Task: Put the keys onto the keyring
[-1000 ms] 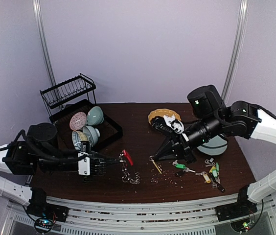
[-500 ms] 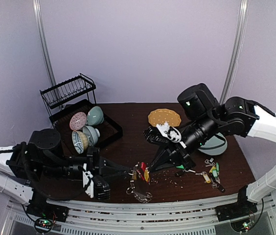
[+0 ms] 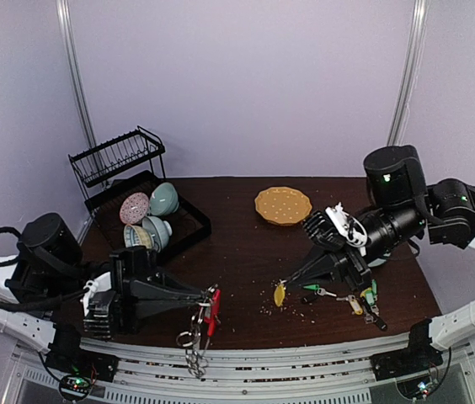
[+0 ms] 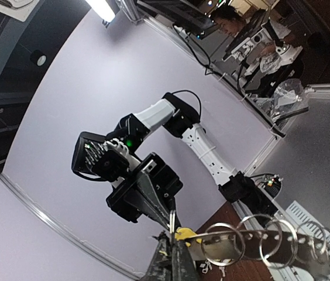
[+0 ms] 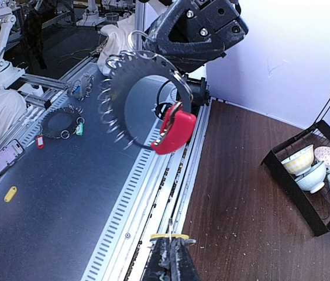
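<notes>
Threading step in hand: left gripper (image 3: 206,296) clamped on the keyring (image 3: 213,307), held up over the table's (image 3: 237,244) near edge, right gripper (image 3: 286,284) pinching a yellow-tagged key (image 3: 279,294) just beyond it, remaining keys (image 3: 360,299) toward the near right corner; next move likely needs fine alignment of key onto a free loop.

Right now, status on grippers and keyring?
Left gripper shut on keyring, aloft at near edge. Right gripper shut on yellow-tagged key, short of ring. Other keys on table.
</notes>
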